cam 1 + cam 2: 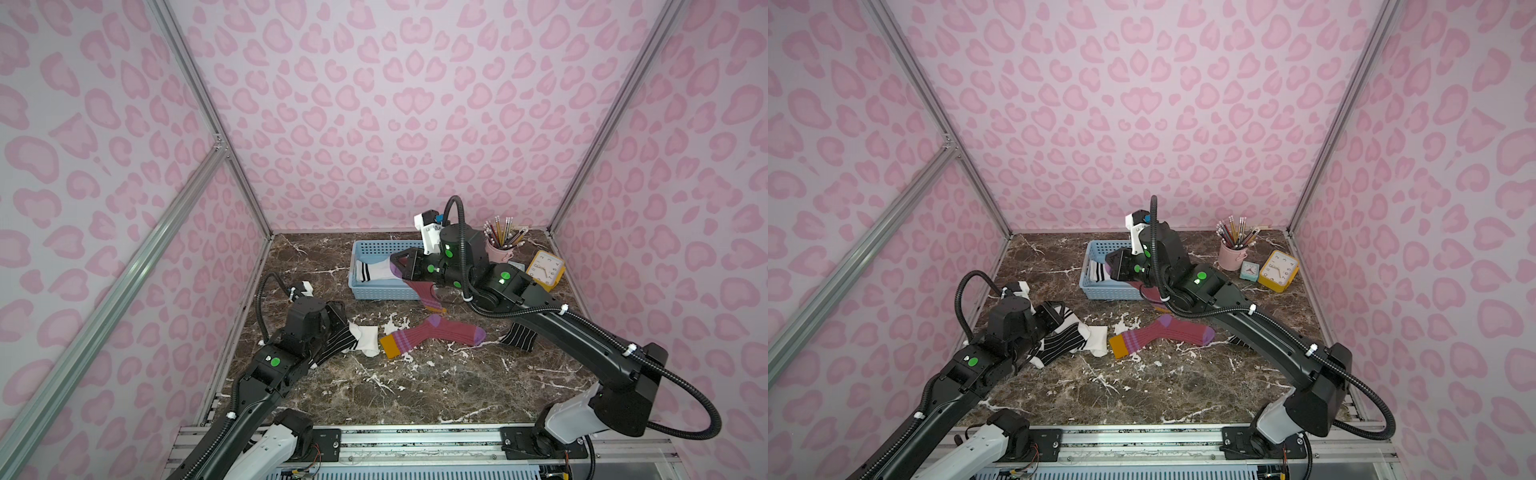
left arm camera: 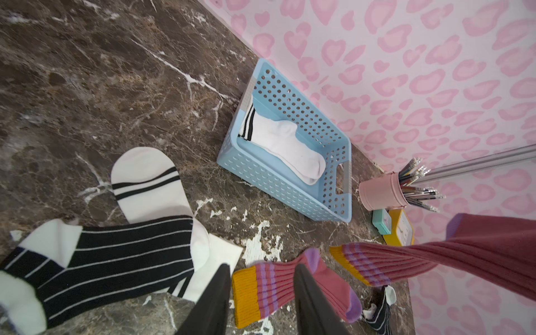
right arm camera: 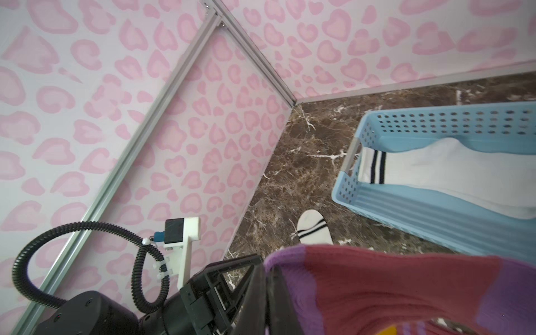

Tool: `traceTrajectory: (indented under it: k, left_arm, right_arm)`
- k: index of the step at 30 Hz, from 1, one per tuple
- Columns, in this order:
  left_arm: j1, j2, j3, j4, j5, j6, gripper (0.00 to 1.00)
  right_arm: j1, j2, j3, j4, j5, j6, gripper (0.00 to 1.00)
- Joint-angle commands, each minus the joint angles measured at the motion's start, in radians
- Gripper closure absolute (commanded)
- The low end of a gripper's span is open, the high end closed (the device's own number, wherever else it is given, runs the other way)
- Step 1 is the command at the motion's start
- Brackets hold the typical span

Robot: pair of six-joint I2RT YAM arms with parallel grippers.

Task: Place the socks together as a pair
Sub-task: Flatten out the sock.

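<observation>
Overall: pink leopard-print walls (image 1: pixel 374 104) on aluminium posts (image 1: pixel 201 95) enclose a brown marble table (image 1: pixel 415 386). A blue basket (image 1: pixel 376 248) sits at the back with one white sock (image 1: pixel 376 270) inside. The right gripper (image 1: pixel 397 266) is clamped on a maroon sock (image 1: pixel 424 293), lifted at the basket's near rim. A second maroon sock (image 1: pixel 440 332) lies flat mid-table. The left gripper (image 2: pixel 261 269) hovers, jaws apart and empty, beside a black striped sock (image 2: pixel 116 255) that lies over another white sock (image 2: pixel 145 179). A second black sock (image 1: pixel 517 337) lies partly under the right arm. A pencil cup (image 1: pixel 498 251) and a yellow clock (image 1: pixel 545 270) stand back right.
</observation>
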Motion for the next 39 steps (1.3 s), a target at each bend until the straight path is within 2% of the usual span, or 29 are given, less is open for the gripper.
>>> traceTrajectory:
  k: [1,3,5,13,16,20,24,29,39]
  left_arm:
    - [0.05,-0.006,0.019,0.022,0.059,0.037,0.6]
    - [0.069,-0.01,0.022,0.021,0.066,0.044,0.6]
    - [0.077,-0.012,0.018,0.024,0.075,0.046,0.6]
    - [0.077,-0.032,-0.051,0.071,0.116,0.033,0.61]
    - [0.078,-0.048,-0.108,0.124,0.162,0.037,0.61]
    - [0.077,-0.006,-0.172,0.168,0.256,0.059,0.61]
    - [0.067,0.08,-0.182,0.156,0.311,0.119,0.61]
    - [0.061,0.153,-0.176,0.09,0.248,0.169,0.62]
    - [0.06,0.259,-0.211,0.146,0.232,0.174,0.62]
  right_arm:
    - [0.016,0.023,0.069,0.008,-0.013,-0.075,1.0]
    - [0.013,-0.007,0.013,0.024,-0.022,-0.082,1.0]
    - [0.003,-0.076,-0.113,0.082,-0.038,-0.079,1.0]
    - [-0.144,-0.354,-0.85,0.285,-0.189,-0.037,1.0]
    - [-0.211,-0.414,-1.001,0.298,-0.196,-0.046,1.0]
    - [-0.267,-0.446,-1.055,0.311,-0.219,-0.059,1.0]
    - [-0.277,-0.446,-1.039,0.315,-0.233,-0.059,1.0]
    - [-0.277,-0.443,-1.037,0.324,-0.225,-0.051,1.0]
    - [-0.277,-0.419,-1.053,0.357,-0.215,-0.027,1.0]
